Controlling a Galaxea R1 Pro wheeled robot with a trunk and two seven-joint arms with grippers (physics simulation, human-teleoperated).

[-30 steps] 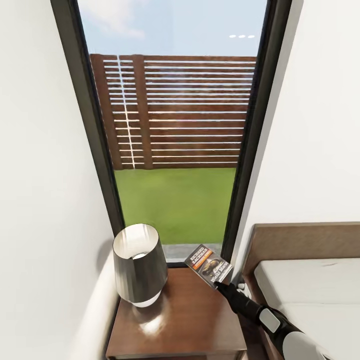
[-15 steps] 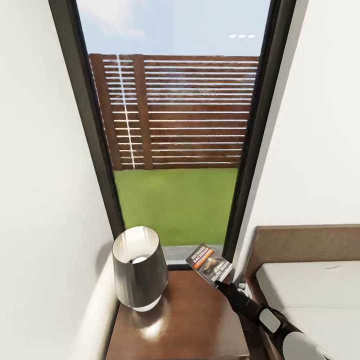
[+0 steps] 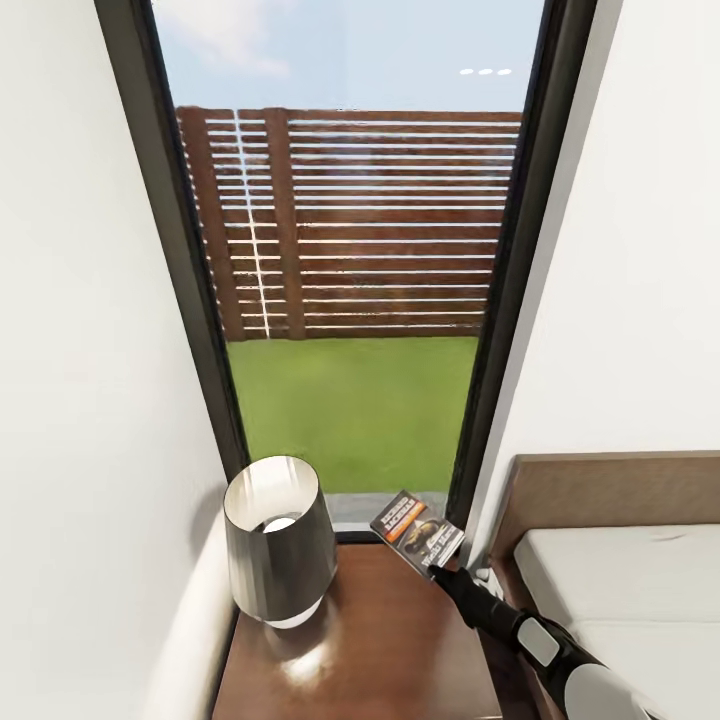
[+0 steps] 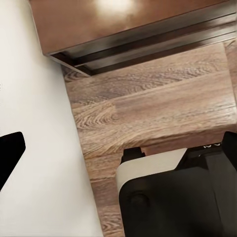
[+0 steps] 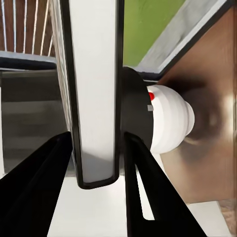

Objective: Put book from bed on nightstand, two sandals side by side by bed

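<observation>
At lower centre, the book is clamped edgewise in the right gripper, above the nightstand.

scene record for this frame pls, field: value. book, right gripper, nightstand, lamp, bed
book: held in the air over the nightstand's far right corner, tilted, cover facing the head camera
right gripper: shut on the book's near edge; the right wrist view shows a finger on each side of the book
nightstand: dark-brown glossy top, left of the bed, in front of the window
lamp: dark shade, white base, stands on the nightstand's left half
bed: wooden headboard and light mattress at right
book placed: not yet
</observation>
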